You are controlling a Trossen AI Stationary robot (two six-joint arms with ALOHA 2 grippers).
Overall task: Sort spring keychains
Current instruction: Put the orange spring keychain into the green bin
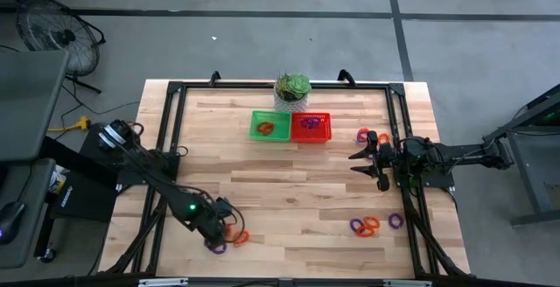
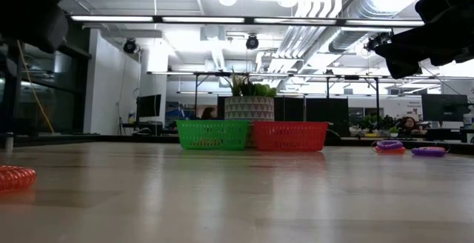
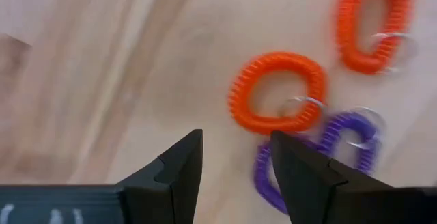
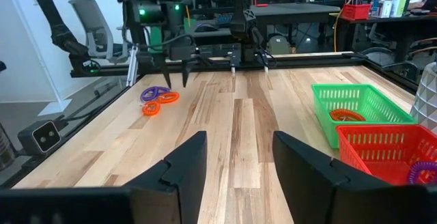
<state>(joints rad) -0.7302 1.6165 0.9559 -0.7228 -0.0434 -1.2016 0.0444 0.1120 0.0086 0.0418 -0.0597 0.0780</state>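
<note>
Left wrist view: left gripper (image 3: 235, 173) jaws released, purple keychain (image 3: 314, 152) just beside.

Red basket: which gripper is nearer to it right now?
Right. The right gripper hangs open just off the red basket toward the table's right edge. The left gripper sits open far off at the near-left corner, over an orange keychain.
</note>
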